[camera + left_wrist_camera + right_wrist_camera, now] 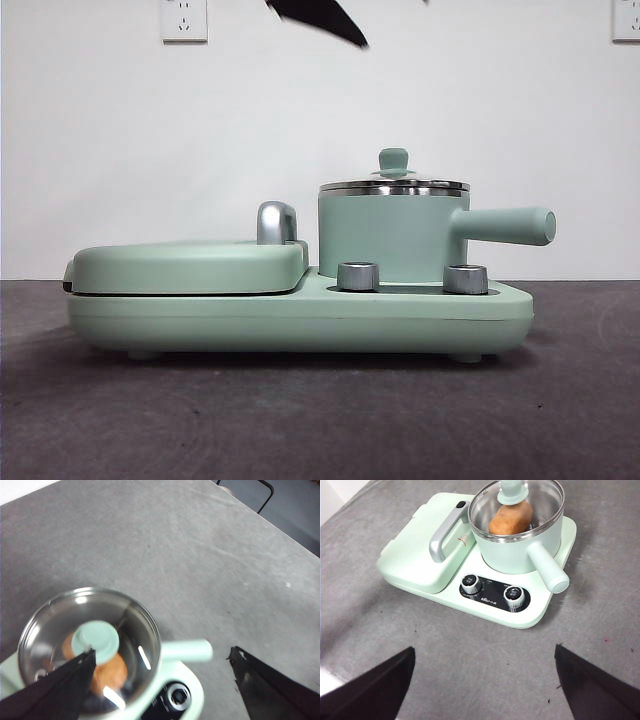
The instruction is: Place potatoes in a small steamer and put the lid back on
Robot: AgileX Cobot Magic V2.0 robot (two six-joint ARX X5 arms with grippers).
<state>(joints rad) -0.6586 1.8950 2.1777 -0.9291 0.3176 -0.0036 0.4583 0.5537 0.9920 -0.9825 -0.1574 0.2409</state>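
Lid point(394, 183) seated on small steamer point(392, 236); potato point(511, 518) visible inside through the glass. Left gripper point(162, 672) above the knob, jaws wide and empty. Right gripper point(485, 680) well back, wide, empty. Advised: lift straight up, jaws spread, clear of the knob. Grey matte table point(320, 420); white wall with sockets point(184, 20) behind.

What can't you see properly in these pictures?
- Front view: the orange-brown potato is hidden by the wall of the small mint-green pot.
- Left wrist view: the left pincer has a black jaw covering part of the potato and of the round glass lid; the picture is blurred.
- Right wrist view: markings on the two steel dials are too small to read; the lid's far rim is cut off by the edge.
- Front view: only a black arm tip shows at the top edge.
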